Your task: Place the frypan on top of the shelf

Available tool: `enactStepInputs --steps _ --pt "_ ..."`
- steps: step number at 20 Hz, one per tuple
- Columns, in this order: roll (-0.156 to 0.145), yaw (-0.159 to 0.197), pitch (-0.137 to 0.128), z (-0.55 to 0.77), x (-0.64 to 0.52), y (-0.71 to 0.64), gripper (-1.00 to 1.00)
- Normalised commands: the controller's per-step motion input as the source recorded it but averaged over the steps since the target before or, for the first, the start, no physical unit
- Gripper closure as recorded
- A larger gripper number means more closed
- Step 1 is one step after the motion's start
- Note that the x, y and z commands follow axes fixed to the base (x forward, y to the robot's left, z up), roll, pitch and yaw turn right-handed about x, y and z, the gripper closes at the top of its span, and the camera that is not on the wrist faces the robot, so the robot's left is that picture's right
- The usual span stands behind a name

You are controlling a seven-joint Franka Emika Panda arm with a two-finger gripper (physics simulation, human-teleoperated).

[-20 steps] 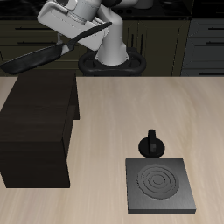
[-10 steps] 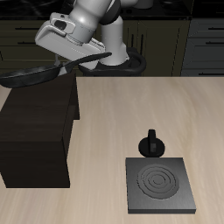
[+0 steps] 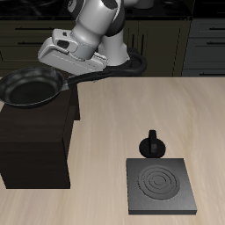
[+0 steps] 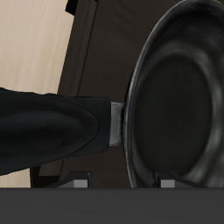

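Jaws clamped on frypan (image 3: 32, 88) rim; pan level over shelf (image 3: 35, 141) top

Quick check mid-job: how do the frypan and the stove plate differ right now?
The frypan is round with a raised rim and a long handle; the stove plate is a flat square with concentric rings. The frypan is held by its rim in the gripper over the shelf; the stove plate lies untouched on the table, near its front edge. Both are dark.

Exterior looks down from the front; wrist view closes on the frypan (image 4: 179, 96), shared.
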Motion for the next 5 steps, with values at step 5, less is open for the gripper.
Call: enactStepInputs --steps 5 --pt "0.105 -0.057 0.009 -0.01 -0.31 0.26 -1.0"
